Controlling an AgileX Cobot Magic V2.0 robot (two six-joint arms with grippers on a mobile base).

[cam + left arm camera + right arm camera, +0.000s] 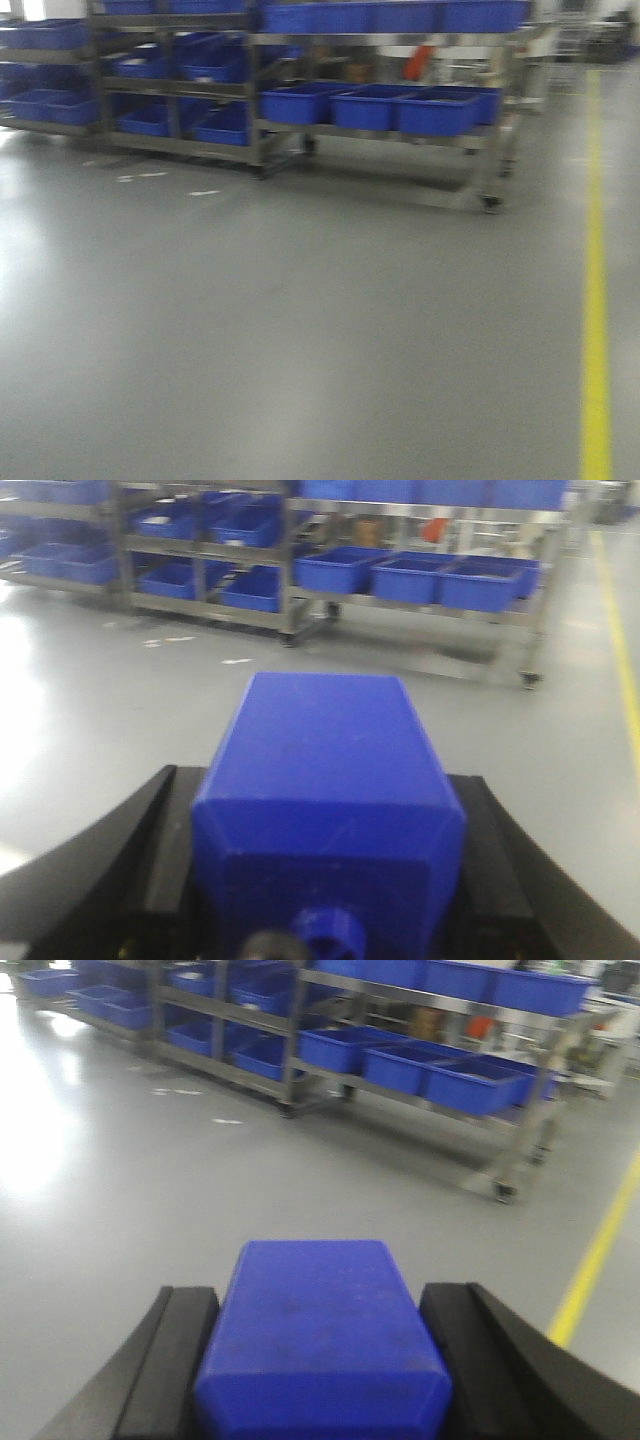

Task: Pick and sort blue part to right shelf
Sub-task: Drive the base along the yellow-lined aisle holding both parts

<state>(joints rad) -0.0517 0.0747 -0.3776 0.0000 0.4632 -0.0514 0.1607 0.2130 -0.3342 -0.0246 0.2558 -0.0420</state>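
My right gripper [320, 1290] is shut on the blue part [318, 1330], a deep-blue block with bevelled edges clamped between the black fingers [170, 1350]. My left gripper [320, 775] is shut on another blue block [325, 760] with sloped shoulders and a small round knob [330, 935] at its near end. The right shelf [380, 40], a steel rack on wheels holding large blue bins [400, 108], stands far ahead across the grey floor; the left wrist view shows this rack [430, 512] and so does the right wrist view [440, 1002]. Neither gripper appears in the front view.
More steel racks [170, 80] with smaller blue bins stand to the left of the right shelf. A yellow line [596, 300] runs along the floor on the right. A caster [490, 203] sits under the right shelf's corner. Something orange [420, 62] lies behind it.
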